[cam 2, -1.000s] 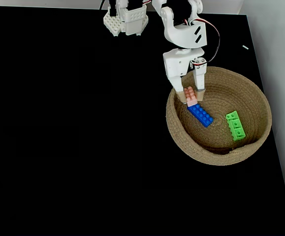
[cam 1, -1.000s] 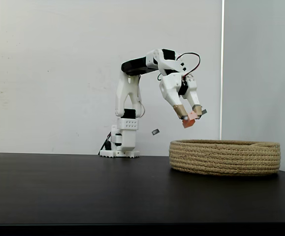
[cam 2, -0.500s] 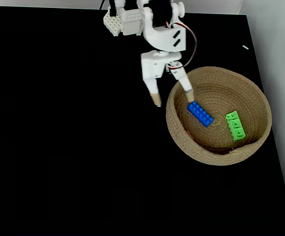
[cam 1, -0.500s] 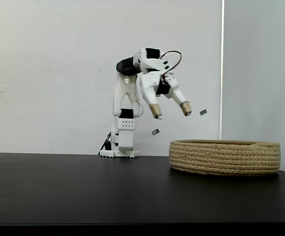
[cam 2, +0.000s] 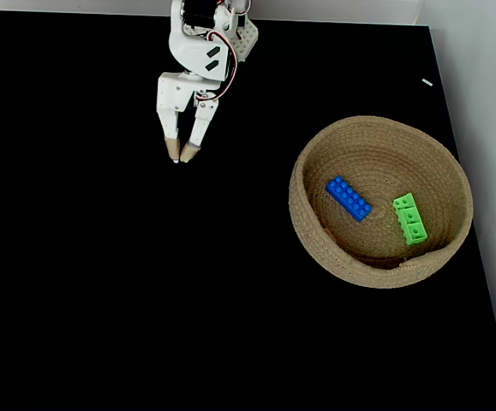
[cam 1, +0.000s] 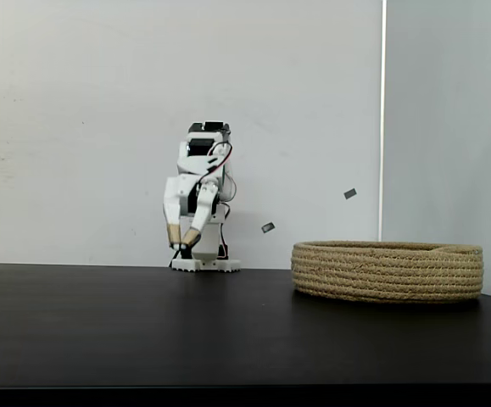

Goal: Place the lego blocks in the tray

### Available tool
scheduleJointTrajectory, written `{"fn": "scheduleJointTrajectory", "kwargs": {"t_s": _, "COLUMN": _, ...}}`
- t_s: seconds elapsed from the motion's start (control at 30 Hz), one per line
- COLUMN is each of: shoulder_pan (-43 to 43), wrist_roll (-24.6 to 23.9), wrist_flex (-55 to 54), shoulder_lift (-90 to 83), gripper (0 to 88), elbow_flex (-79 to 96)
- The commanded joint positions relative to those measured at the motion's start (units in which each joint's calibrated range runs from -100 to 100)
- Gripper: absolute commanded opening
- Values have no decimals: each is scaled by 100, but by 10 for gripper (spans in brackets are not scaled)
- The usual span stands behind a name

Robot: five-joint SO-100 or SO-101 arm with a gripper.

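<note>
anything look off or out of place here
Nothing stands out. The blue studded brick and bright green studded brick lie flat, apart, inside the round coiled-rope basket, which sits level. The white arm's gripper hangs empty near its base.

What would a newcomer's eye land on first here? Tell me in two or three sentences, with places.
First, the round rope basket at the right of the black table in the top-down fixed view, with a blue brick near its middle and a green brick to that brick's right. Next, the white arm at the table's far edge, its gripper pointing down over bare table left of the basket, fingertips closed together and holding nothing.
</note>
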Motion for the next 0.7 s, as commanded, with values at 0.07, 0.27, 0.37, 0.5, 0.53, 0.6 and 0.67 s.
{"fn": "scheduleJointTrajectory", "kwargs": {"t_s": 0.07, "shoulder_pan": -263, "wrist_roll": 73, "wrist_flex": 52, "shoulder_lift": -2121, "gripper": 0, "elbow_flex": 2021}}
{"fn": "scheduleJointTrajectory", "kwargs": {"t_s": 0.27, "shoulder_pan": -378, "wrist_roll": 215, "wrist_flex": 2159, "shoulder_lift": -4477, "gripper": 0, "elbow_flex": 2978}}
{"fn": "scheduleJointTrajectory", "kwargs": {"t_s": 0.37, "shoulder_pan": -452, "wrist_roll": 254, "wrist_flex": 3225, "shoulder_lift": -5113, "gripper": 0, "elbow_flex": 2978}}
{"fn": "scheduleJointTrajectory", "kwargs": {"t_s": 0.5, "shoulder_pan": -477, "wrist_roll": 464, "wrist_flex": 4575, "shoulder_lift": -5707, "gripper": 0, "elbow_flex": 2978}}
{"fn": "scheduleJointTrajectory", "kwargs": {"t_s": 0.53, "shoulder_pan": -485, "wrist_roll": 508, "wrist_flex": 4608, "shoulder_lift": -5707, "gripper": 0, "elbow_flex": 2978}}
{"fn": "scheduleJointTrajectory", "kwargs": {"t_s": 0.6, "shoulder_pan": -494, "wrist_roll": 527, "wrist_flex": 4616, "shoulder_lift": -5707, "gripper": 0, "elbow_flex": 2978}}
{"fn": "scheduleJointTrajectory", "kwargs": {"t_s": 0.67, "shoulder_pan": -461, "wrist_roll": 625, "wrist_flex": 4658, "shoulder_lift": -5707, "gripper": 0, "elbow_flex": 2978}}
